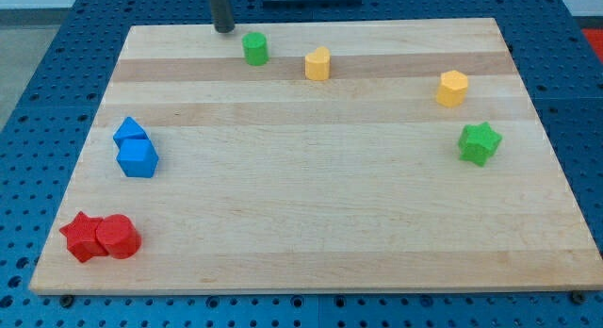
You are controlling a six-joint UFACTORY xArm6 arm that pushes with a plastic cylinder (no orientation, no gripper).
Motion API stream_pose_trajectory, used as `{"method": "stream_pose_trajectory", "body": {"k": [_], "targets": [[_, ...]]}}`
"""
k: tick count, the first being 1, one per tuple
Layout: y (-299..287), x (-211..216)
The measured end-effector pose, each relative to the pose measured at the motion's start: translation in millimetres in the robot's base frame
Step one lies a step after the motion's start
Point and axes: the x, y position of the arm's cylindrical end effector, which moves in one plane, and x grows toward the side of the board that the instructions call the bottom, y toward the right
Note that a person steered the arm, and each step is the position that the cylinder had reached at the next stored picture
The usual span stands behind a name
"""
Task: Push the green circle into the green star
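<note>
The green circle (255, 49) stands near the view's top, left of centre, on the wooden board (311, 205). The green star (480, 142) sits far off at the view's right, about mid-height. My tip (224, 28) rests at the board's top edge, just up and to the left of the green circle, a small gap apart from it. The rod runs up out of the view's top.
A yellow block (318, 63) lies just right of the green circle. A yellow hexagon (452, 88) sits above the green star. Two blue blocks (136, 150) touch at the left. A red star (83, 237) and a red circle (119, 237) touch at the bottom left.
</note>
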Motion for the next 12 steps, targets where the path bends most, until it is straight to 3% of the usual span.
{"method": "stream_pose_trajectory", "body": {"k": [3, 8, 9, 11, 12], "targets": [[20, 8], [20, 207], [18, 197], [6, 82], [16, 94]]}}
